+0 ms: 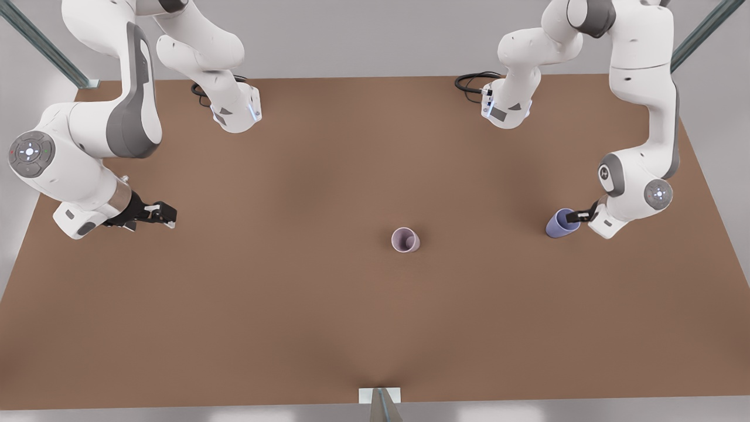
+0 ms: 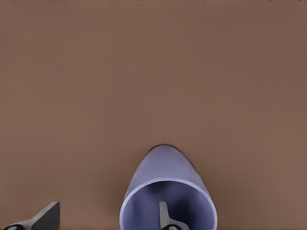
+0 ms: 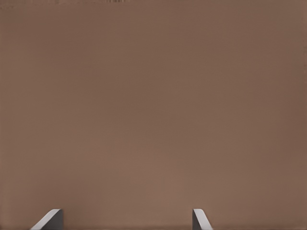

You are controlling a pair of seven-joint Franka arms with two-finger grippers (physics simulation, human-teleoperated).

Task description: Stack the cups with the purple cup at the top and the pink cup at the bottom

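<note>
Left gripper (image 1: 573, 216) fingers spread astride the matte periwinkle-purple tapered cup's (image 1: 559, 224) rim — one finger (image 2: 164, 216) inside, one outside, right gripper (image 1: 166, 214) open over bare brown table (image 1: 293, 293) — waiting, pale pink-mauve cup (image 1: 405, 240) upright, well apart from both.

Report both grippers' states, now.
Left gripper: open, fingers straddling the purple cup's wall, one inside, one outside.
Right gripper: open, empty, waiting over the table.
</note>
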